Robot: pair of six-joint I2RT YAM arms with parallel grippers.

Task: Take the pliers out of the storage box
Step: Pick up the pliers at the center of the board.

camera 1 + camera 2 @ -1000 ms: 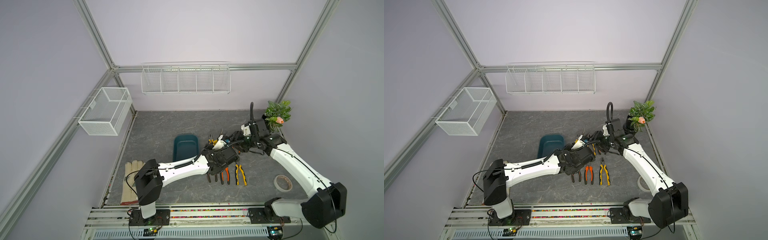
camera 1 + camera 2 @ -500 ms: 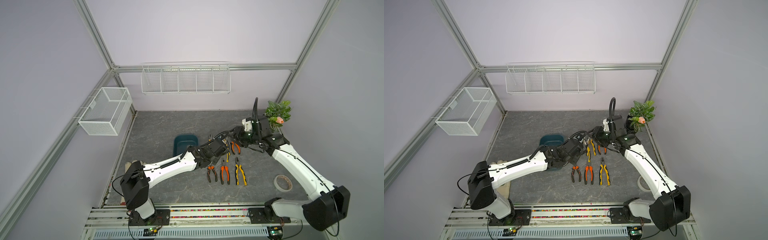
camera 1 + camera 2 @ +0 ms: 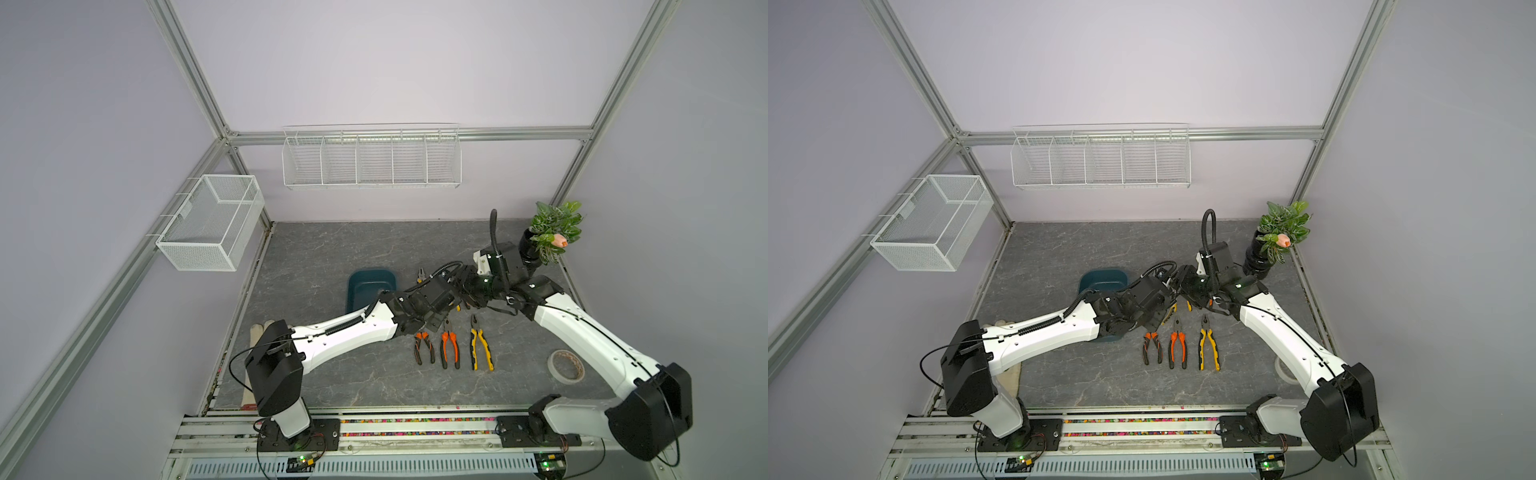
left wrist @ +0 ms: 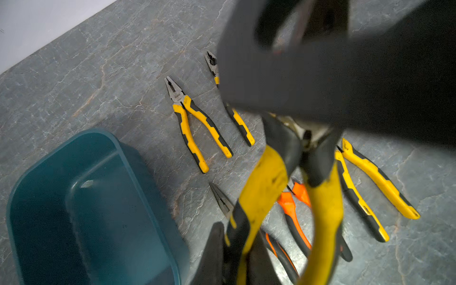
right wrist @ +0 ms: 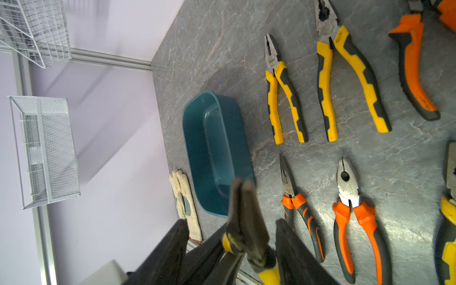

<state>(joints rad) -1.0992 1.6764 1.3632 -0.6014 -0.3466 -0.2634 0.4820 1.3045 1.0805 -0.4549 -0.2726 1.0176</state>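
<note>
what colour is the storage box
The storage box is plain dark teal, with no pattern. It shows best in the right wrist view.

- yellow-handled pliers (image 5: 286, 98): four;
- orange-handled pliers (image 5: 355, 222): three;
- storage box (image 5: 195, 148): one;
- wire baskets (image 3: 371, 160): two;
- tape roll (image 3: 567, 365): one;
- potted plant (image 3: 555, 228): one;
- robot arms (image 3: 345, 336): two

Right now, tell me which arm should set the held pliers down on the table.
Left, probably: the left gripper is shut on the yellow-handled pliers, while the right gripper stands open around their nose. The storage box is empty.
</note>
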